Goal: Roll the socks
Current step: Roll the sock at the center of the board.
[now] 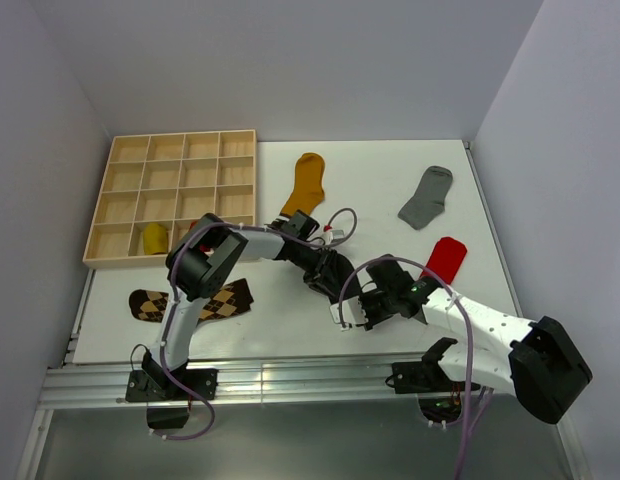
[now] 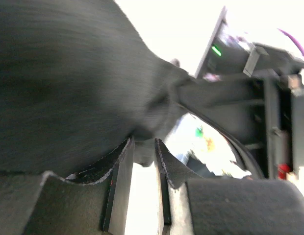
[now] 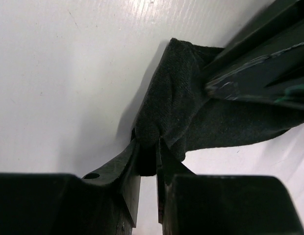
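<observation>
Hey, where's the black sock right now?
Mid-table in the top view, the black sock is pinched by the right gripper only, right of the argyle sock, nearer than the mustard sock.

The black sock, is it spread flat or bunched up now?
Bunched up. The black sock is gathered in folds, pinched between the right fingers; the left fingers don't pinch it.

in my left wrist view the black sock (image 2: 68, 83) is a blurred dark mass running off the top and left edges, so i cannot tell its fold. from above, my left arm (image 1: 202, 262) covers the middle of the brown argyle socks (image 1: 150, 304) and most of something red in the wooden tray (image 1: 130, 190). my right arm (image 1: 460, 312) hides the near end of the red sock (image 1: 446, 256).
</observation>
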Tool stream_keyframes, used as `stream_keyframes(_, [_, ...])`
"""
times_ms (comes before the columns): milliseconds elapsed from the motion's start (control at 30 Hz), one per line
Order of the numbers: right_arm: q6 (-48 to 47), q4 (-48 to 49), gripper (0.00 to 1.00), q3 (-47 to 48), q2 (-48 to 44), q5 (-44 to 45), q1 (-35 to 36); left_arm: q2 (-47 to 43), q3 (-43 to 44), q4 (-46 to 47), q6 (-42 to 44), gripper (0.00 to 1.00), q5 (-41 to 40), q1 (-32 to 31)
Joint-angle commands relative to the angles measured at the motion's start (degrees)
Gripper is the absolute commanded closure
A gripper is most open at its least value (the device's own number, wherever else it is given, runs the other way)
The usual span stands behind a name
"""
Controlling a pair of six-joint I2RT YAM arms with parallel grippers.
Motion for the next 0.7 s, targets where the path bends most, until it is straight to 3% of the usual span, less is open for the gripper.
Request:
stream_keyframes(0, [0.7, -5.7, 0.85, 1.8, 0.9, 2.0, 0.3, -2.8, 0.2, -3.8, 3.9, 0.71, -12.9, 2.5])
stream_keyframes(367, [2.7, -8.1, 0.85, 5.2, 3.6, 1.7, 0.3, -3.9, 4.3, -6.2, 3.1, 0.74, -24.3, 3.9])
stream_keyframes(667, [1.9, -21.8, 0.84, 17.1, 12.4, -6.9, 0.0, -0.6, 8.0, -6.4, 3.0, 0.80, -28.7, 3.8])
